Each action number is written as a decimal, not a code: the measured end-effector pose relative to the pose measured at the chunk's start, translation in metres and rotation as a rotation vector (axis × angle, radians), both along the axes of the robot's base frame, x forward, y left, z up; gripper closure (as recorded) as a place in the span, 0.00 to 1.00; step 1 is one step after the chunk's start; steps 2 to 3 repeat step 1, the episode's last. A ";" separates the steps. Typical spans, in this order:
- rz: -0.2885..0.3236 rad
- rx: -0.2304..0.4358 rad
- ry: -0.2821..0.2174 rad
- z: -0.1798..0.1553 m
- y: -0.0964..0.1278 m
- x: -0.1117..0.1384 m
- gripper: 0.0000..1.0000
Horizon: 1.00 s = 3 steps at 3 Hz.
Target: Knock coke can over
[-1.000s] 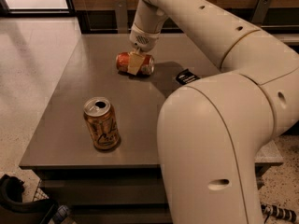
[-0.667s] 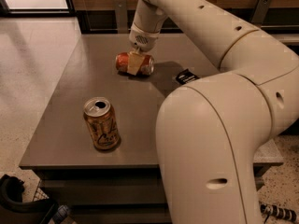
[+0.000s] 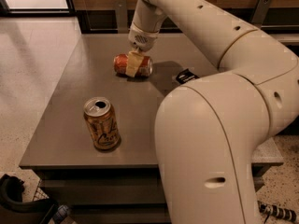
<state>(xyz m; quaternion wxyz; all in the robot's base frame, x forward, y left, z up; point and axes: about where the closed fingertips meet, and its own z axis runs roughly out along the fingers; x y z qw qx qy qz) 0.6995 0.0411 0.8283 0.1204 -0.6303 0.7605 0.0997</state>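
Note:
The coke can (image 3: 122,64), small and red-orange with a silver end, lies on its side on the grey table (image 3: 60,129) toward the back middle. My gripper (image 3: 134,62) hangs from the white arm directly over the can's middle, its pale fingers (image 3: 132,64) down across the can's body and touching it. The part of the can under the fingers is hidden.
A larger gold-orange can (image 3: 101,123) with dark script stands upright near the front left of the table. A small black packet (image 3: 186,76) lies to the right of the coke can. My white arm and body fill the right side of the view.

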 end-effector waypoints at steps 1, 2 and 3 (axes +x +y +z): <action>0.001 0.000 0.001 -0.002 0.001 0.001 0.06; 0.001 0.000 0.001 -0.002 0.001 0.001 0.06; 0.001 0.000 0.001 -0.002 0.001 0.001 0.06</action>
